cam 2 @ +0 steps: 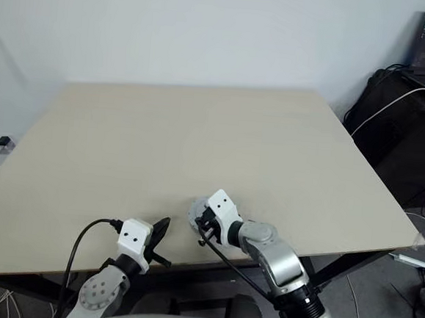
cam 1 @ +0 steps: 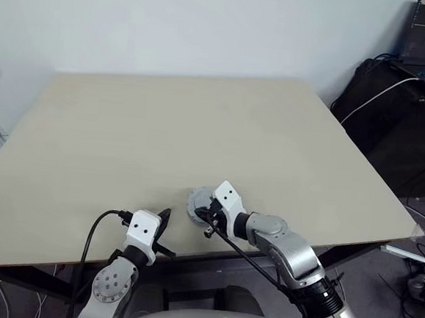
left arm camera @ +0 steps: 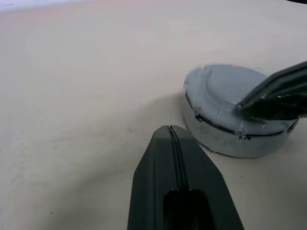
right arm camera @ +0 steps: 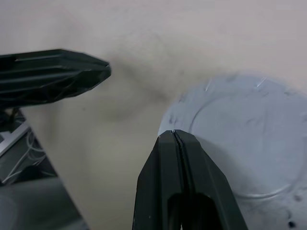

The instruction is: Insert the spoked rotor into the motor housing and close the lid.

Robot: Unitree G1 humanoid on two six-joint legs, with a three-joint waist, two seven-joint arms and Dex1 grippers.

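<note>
The table [cam 1: 200, 128] stretches wide ahead of my arms. The housing [left arm camera: 230, 139] sits near its front edge, directly under my right gripper [right arm camera: 173, 136] and just ahead and right of my left gripper [left arm camera: 170, 130], with the lid [left arm camera: 225, 96] already lying flat on top. My right fingers are pressed together, tips resting on the lid's smooth face near its rim; my left fingers are also pressed together, holding nothing, just beside the housing's wall. I judge the housing stiff, dense and steady enough to take a push. The lid looks hard and slick, so I would press down near its rim rather than pinch, bracing the wall.
</note>
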